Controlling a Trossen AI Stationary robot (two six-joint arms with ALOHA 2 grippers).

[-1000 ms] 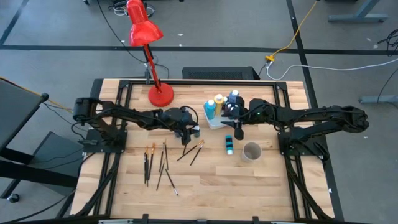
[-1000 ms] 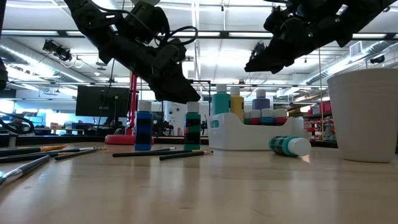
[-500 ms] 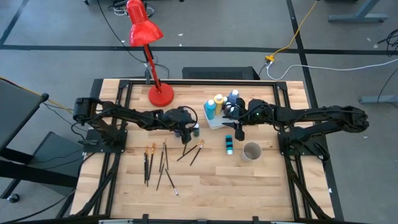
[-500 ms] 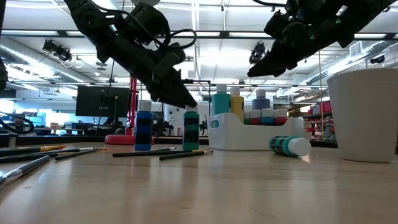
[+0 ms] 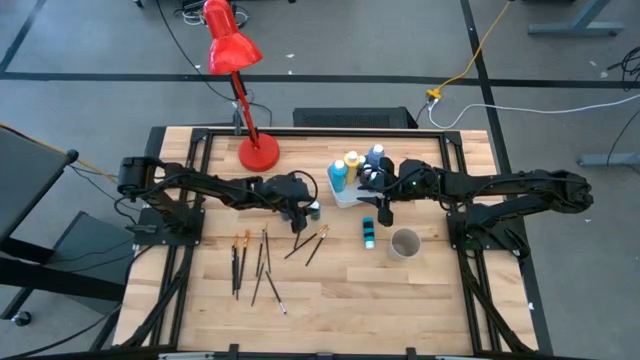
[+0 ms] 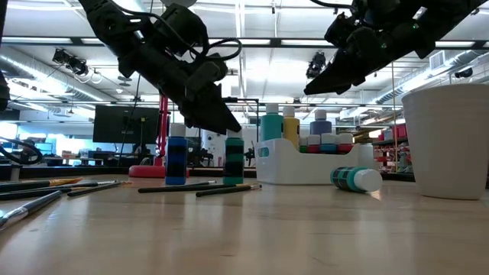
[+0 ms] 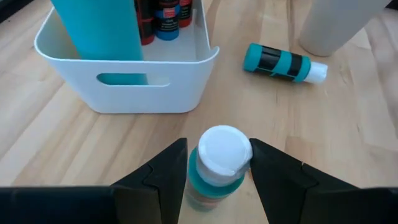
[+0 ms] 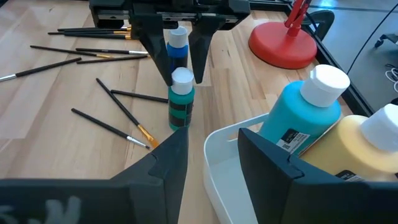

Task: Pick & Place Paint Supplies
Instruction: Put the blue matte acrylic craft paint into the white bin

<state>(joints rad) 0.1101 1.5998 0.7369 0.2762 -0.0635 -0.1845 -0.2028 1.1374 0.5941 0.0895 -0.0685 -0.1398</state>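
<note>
Nearest to the left gripper [image 7: 217, 171] stands a small teal bottle [image 7: 217, 168] with a white cap, upright on the wooden table [image 7: 348, 137]. The two dark fingers are open, one on each side of the bottle's neck, and they hold nothing yet; I cannot tell if a finger touches the cap. In my judgement the step in hand is to grasp this bottle. To do it well, the gripper should go a little lower, so that the fingers close on the body and not on the rounded cap, which could slip. It should close slowly and stay centred, because a push from one side may tip the bottle.

Just behind it is the white bin [image 7: 124, 93], with a tall teal bottle [image 7: 99, 28] and smaller bottles inside. The lift must be straight up and high enough to pass over the rim. A blue bottle [image 6: 176, 156] stands near the teal one on the table. Farther off, a teal bottle lying on its side [image 7: 283, 62] waits beside a white cup [image 5: 404, 243].

The right gripper [image 8: 205, 146] hovers over the bin, open and empty; the left arm should not cross it. The brushes [image 5: 255, 262] lie scattered on the table, well apart from the bin
</note>
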